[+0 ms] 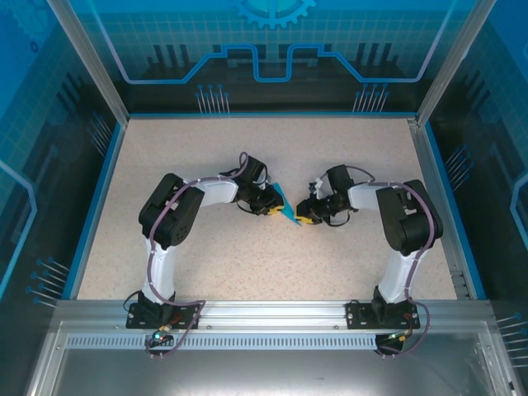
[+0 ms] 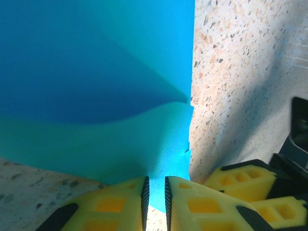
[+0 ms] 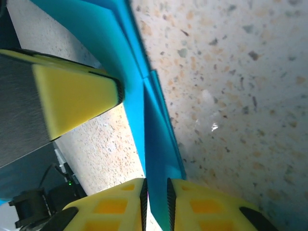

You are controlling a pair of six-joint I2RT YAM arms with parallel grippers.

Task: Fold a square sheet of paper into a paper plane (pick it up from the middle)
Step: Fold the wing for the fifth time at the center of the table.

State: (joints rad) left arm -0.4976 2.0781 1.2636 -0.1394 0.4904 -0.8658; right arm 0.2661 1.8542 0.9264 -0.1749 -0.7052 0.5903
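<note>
Meeting at mid-table, both arms work a folded blue paper (image 1: 285, 203) between them. The left gripper (image 2: 157, 186) straddles the paper's near edge, with the sheet spreading ahead of its fingers and off to their left, a crease running across it. The right gripper (image 3: 158, 188) straddles another edge in a narrow slot; whether it is pinching or sitting loose around the paper cannot be told. Just right of the left gripper's fingers, the right gripper's yellow fingers sit over the speckled table (image 2: 231, 72).

Folded paper (image 2: 96, 72) cropped — top, left.
</note>
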